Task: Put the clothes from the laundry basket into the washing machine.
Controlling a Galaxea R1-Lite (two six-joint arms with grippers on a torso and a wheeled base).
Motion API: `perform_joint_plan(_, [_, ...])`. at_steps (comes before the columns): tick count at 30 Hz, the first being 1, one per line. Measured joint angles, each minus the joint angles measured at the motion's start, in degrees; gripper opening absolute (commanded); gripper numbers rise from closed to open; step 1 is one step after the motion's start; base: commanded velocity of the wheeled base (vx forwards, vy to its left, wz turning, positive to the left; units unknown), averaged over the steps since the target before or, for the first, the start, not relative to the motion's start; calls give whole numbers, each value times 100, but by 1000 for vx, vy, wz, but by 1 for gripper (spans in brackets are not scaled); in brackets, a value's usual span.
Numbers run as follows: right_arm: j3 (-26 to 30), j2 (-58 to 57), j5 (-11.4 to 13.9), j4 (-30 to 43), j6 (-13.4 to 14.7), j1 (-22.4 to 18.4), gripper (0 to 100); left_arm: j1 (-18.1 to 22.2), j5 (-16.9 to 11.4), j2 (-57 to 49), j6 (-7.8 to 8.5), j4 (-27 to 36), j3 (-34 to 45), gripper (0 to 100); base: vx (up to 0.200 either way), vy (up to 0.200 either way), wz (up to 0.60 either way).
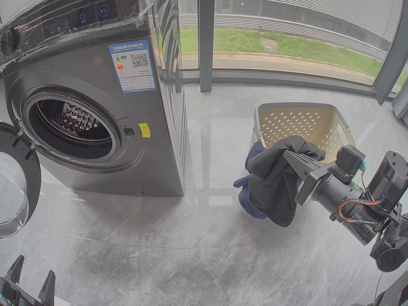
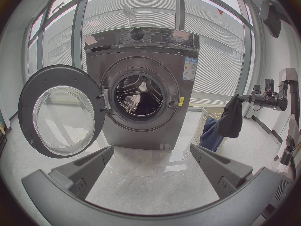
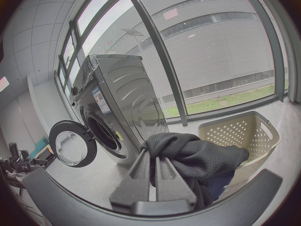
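My right gripper [image 1: 290,155] is shut on a dark grey mesh garment [image 1: 274,181], which hangs in the air in front of the cream laundry basket [image 1: 304,126]. A blue garment [image 1: 246,196] droops beneath it over the basket's near rim. From the right wrist, the grey garment [image 3: 191,154] is bunched against the closed fingers [image 3: 156,173]. The grey washing machine [image 1: 93,90] stands at the left with its drum opening [image 1: 72,126] clear and its round door [image 1: 15,179] swung wide. My left gripper [image 2: 152,160] is open and low, facing the drum [image 2: 139,95] from a distance.
The floor is grey marble tile [image 1: 170,251], free between the basket and the washer. Behind the basket a glass wall with a grey pillar [image 1: 206,35] closes off the space. The open door [image 2: 59,110] juts out at the washer's left.
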Motion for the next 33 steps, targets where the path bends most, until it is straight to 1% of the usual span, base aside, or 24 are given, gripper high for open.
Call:
perform_joint_plan(13, [9, 0, 0, -2, 0, 0, 0, -2, 0, 0, 0, -1, 0, 100, 0, 200, 0])
perform_joint_plan(19, [9, -2, 0, -2, 0, 0, 0, -2, 0, 0, 0, -1, 0, 100, 0, 0, 0])
perform_joint_plan(33, [6, -4, 0, -4, -2, 0, 0, -2, 0, 2, 0, -1, 0, 100, -200, 0, 0])
